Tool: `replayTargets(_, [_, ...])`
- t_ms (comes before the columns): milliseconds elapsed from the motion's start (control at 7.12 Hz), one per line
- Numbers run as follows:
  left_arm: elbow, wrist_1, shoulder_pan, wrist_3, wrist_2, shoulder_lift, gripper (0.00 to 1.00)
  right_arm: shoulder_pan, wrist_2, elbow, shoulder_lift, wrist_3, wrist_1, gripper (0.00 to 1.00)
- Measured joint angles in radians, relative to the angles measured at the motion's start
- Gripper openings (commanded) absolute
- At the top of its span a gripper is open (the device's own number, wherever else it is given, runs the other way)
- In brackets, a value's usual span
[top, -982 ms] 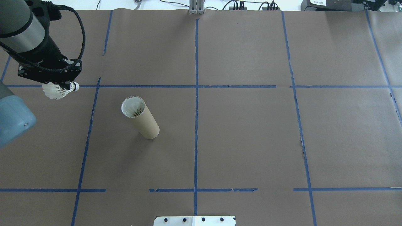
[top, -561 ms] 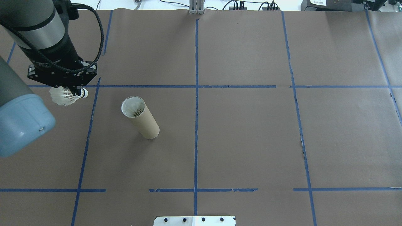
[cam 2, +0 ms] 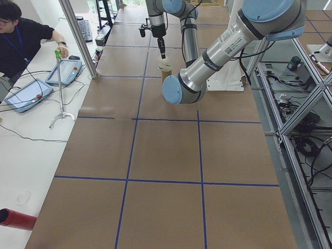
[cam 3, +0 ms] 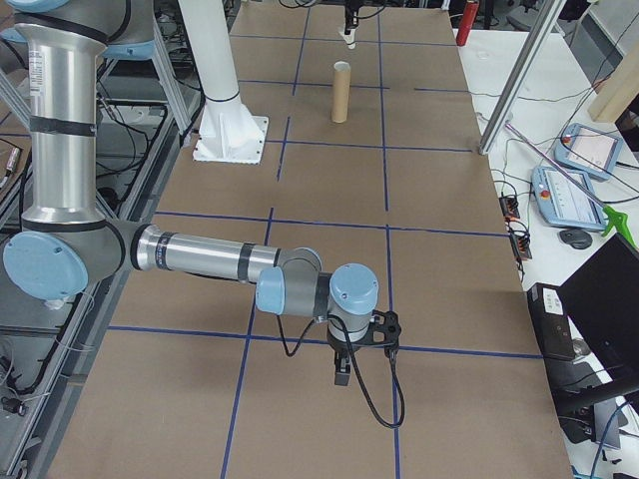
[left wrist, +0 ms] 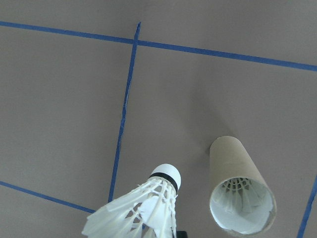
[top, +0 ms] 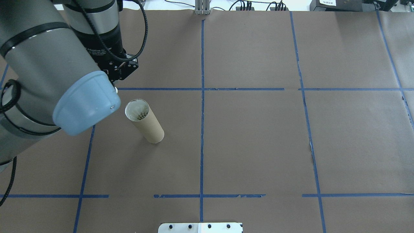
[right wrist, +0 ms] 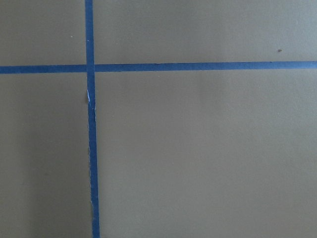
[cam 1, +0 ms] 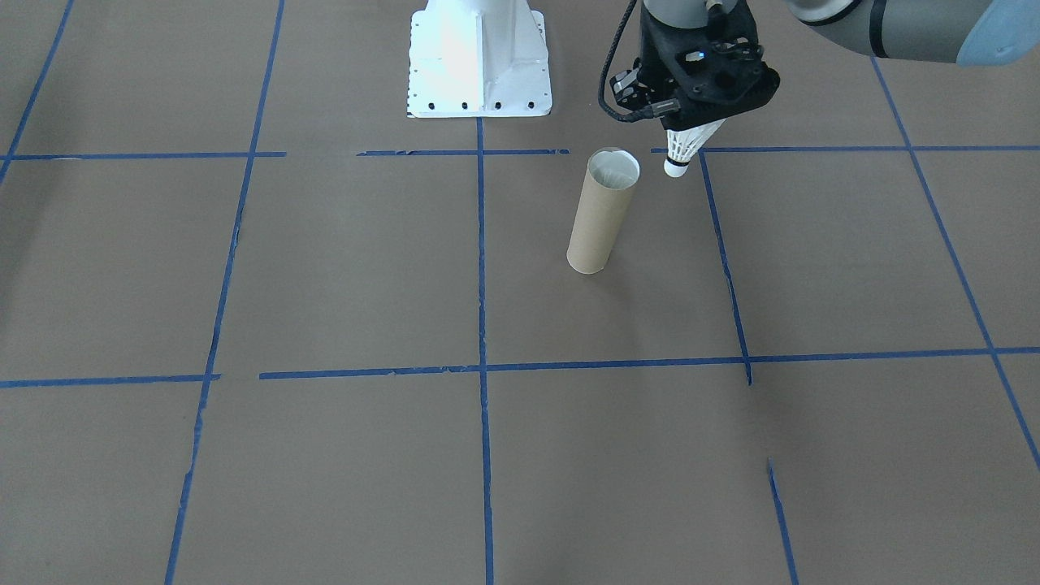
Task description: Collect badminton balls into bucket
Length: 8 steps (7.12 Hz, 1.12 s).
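While the left gripper point(cam 1: 686, 130) clamps the shuttlecock point(cam 1: 681, 148), its fingertips hide behind the feathers

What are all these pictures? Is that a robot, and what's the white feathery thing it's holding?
Yes, it's a robot with two long arms bolted beside a brown table marked with blue tape. Several cameras took these pictures at the same moment: one from above, one facing the robot, one at each end of the table, and one on each wrist. The left gripper is like a two-finger hand. It pinches a shuttlecock, the feathery thing you hit in badminton, nose pointing down. Beside it stands a tall cardboard tube, open on top, with another shuttlecock's feathers already inside. The right gripper hangs low over bare table, far from the tube. A person sits at a side desk.
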Motion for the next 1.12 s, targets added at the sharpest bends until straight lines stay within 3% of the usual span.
replayTargets(281, [0.055, 0.000, 0.025, -0.024, 0.000, -0.047, 0.00, 0.000, 0.000, 0.000, 0.000, 0.000, 0.000, 1.00])
replayTargets(982, [0.081, -0.014, 0.063, -0.042, -0.022, -0.049, 0.00, 0.000, 0.001, -0.001, -0.001, 0.000, 0.000, 1.00])
replayTargets(1123, [0.090, -0.027, 0.065, -0.042, -0.023, -0.046, 0.20, 0.000, 0.000, -0.001, -0.001, 0.000, 0.000, 1.00])
